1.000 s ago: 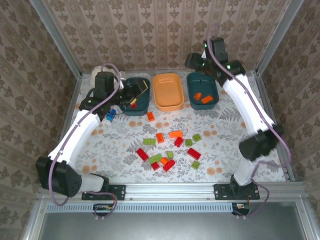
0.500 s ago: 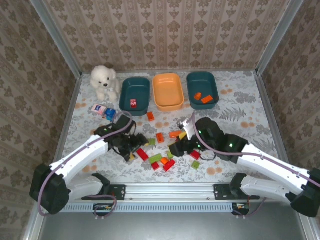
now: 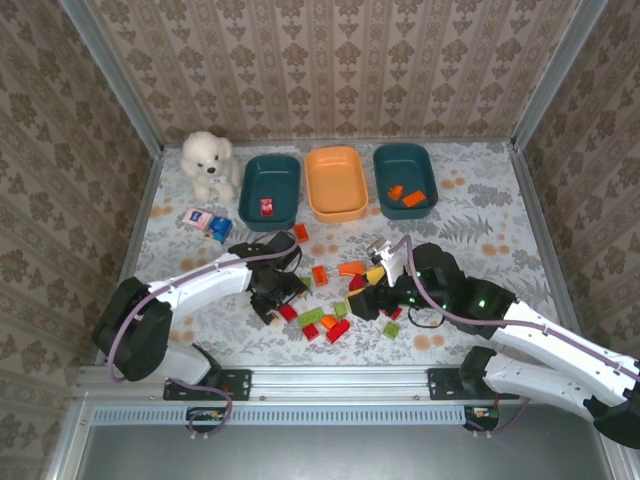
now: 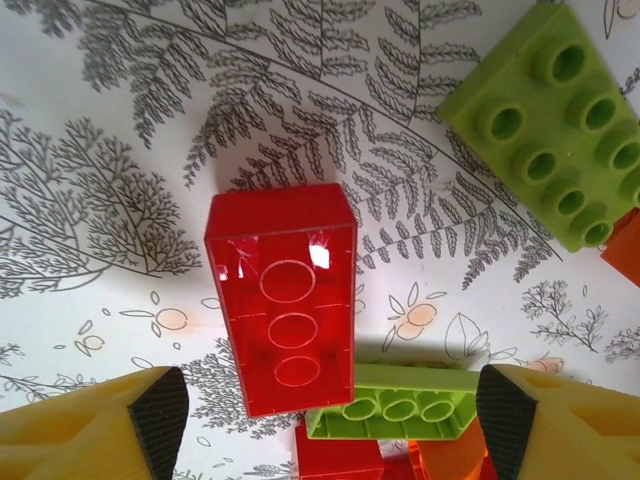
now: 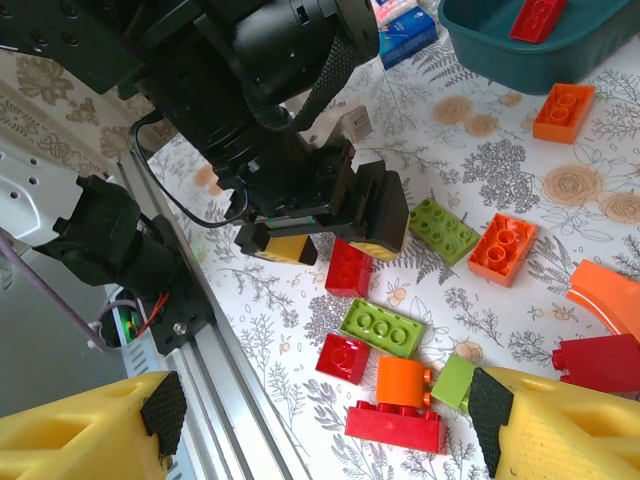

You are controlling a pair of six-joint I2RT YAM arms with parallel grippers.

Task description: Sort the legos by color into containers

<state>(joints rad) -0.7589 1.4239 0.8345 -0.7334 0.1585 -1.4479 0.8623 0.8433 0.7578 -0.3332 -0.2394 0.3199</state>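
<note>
Containers [image 3: 336,185] number three; one red lego [image 3: 267,207], two orange legos [image 3: 414,198] inside.

Bright even light, soft shadows, glare on red brick [image 4: 285,310], pics sharp

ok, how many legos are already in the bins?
3: one red brick in the left teal bin, two orange bricks in the right teal bin. The orange bin looks empty.

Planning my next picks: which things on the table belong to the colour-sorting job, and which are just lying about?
Job: loose legos, red, orange and green; left teal bin, one red brick inside; orange bin; right teal bin, two orange bricks inside.
Lying about: white plush bear; small blue-white object.
</note>
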